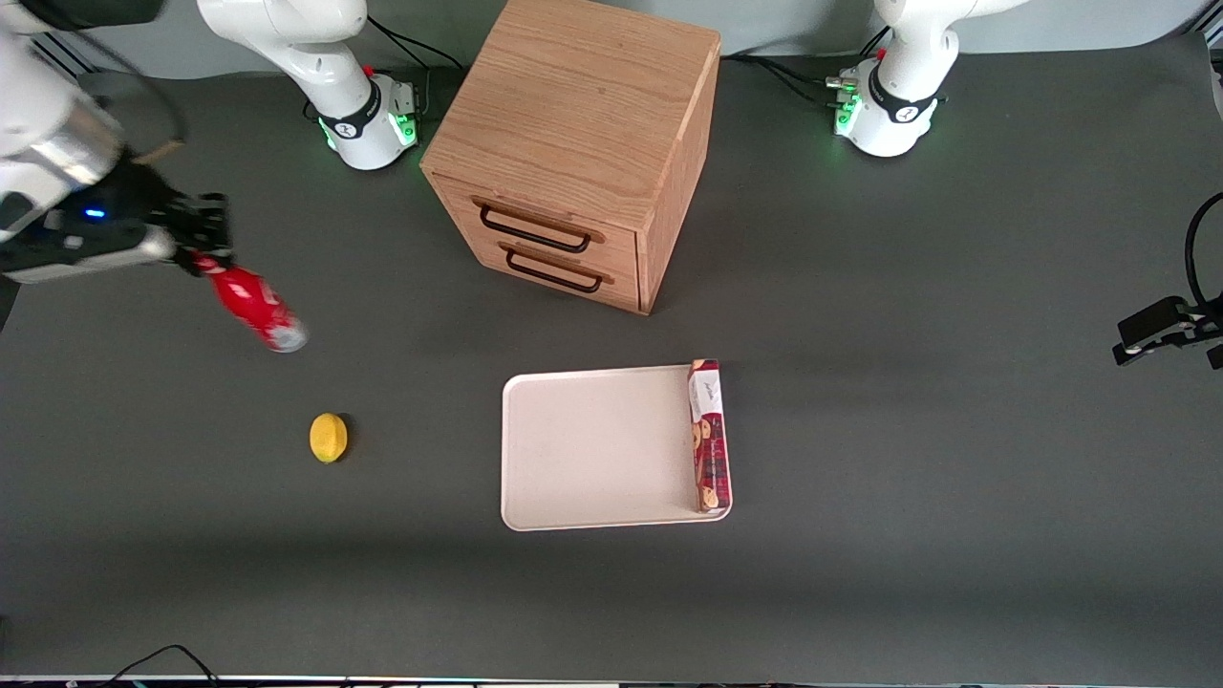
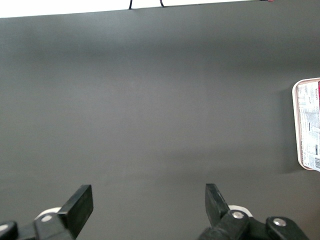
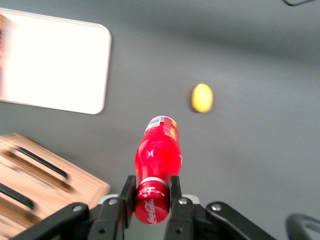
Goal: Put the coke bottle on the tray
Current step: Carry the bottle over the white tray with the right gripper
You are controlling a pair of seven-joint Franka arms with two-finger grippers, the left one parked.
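From the front view, I had the gripper (image 1: 203,250) out at the working arm's end of the table, raised off the surface and pinching the coke bottle (image 1: 253,306) near its cap. The bottle hung tilted, its clear silvery base pointing down and toward the camera — clear of the table as far as I could judge. The lemon (image 1: 329,438) sat on the table nearer the camera than the bottle, well apart from it. The tray (image 1: 592,447) lay near the middle of the table, in front of the wooden drawer cabinet (image 1: 583,143) and nearer the camera than it. A red cookie box (image 1: 709,435) lay along the tray's edge on the parked arm's side; the rest of the tray surface showed bare off-white. The bottle was well apart from the tray.

In the left wrist view, I saw mostly dark table (image 2: 150,100), with one end of the tray (image 2: 296,125) just peeking in and the cookie box (image 2: 310,125) lying on it.

In the right wrist view, the gripper (image 3: 152,197) had its fingers (image 3: 127,199) pressed against both sides of the coke bottle (image 3: 157,157) just under the cap, white lettering showing between them. The bottle pointed away from the wrist — base outward. Past it I could see the lemon (image 3: 202,97), the tray (image 3: 55,65) and a corner of the cabinet (image 3: 45,185) with its two dark handles.
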